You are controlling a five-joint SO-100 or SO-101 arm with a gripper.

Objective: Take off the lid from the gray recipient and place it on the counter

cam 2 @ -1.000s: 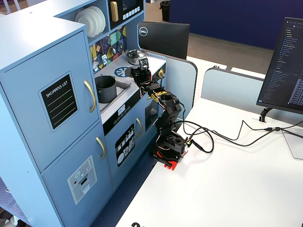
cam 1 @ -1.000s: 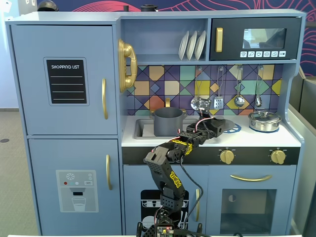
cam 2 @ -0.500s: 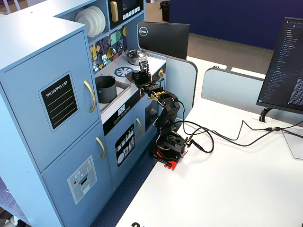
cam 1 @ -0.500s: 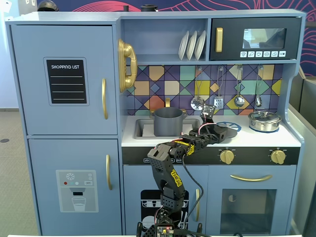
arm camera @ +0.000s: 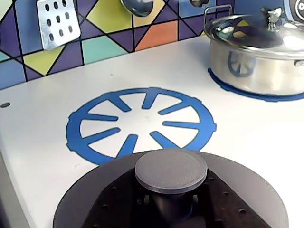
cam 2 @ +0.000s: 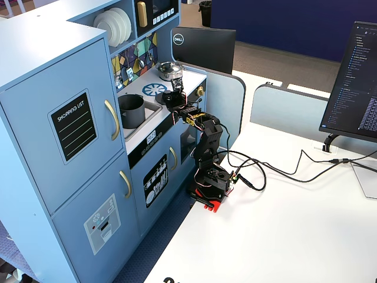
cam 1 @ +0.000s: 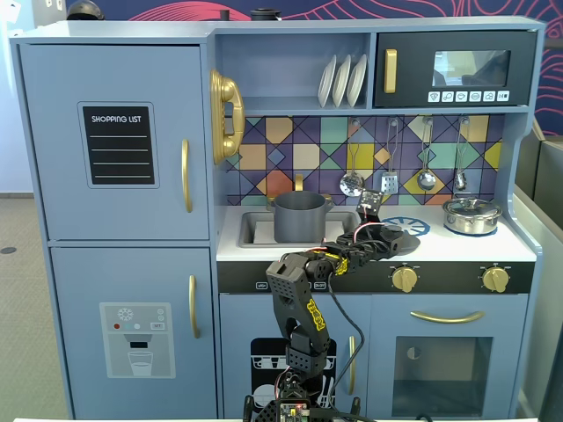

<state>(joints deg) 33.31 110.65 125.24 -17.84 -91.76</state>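
Note:
The gray recipient (cam 1: 300,216) stands uncovered in the sink; a fixed view from the side shows the same pot (cam 2: 131,110). In the wrist view its dark gray lid (arm camera: 171,170) fills the lower frame, held level just in front of the blue burner ring (arm camera: 142,121). My gripper (arm camera: 172,203) is shut on the stem under the lid's knob. From the front, the gripper (cam 1: 387,236) holds the lid (cam 1: 400,236) low over the white counter (cam 1: 457,248), right of the pot. I cannot tell whether the lid touches the counter.
A shiny silver pot (arm camera: 256,52) with its own lid stands on the right burner, also visible from the front (cam 1: 471,214). Utensils (cam 1: 426,179) hang on the tiled back wall. The sink (cam 1: 255,230) lies left of the burner ring.
The arm has folded lower and carried the lid down toward the counter's front, uncovering the burner ring behind it. The gray pot has not moved.

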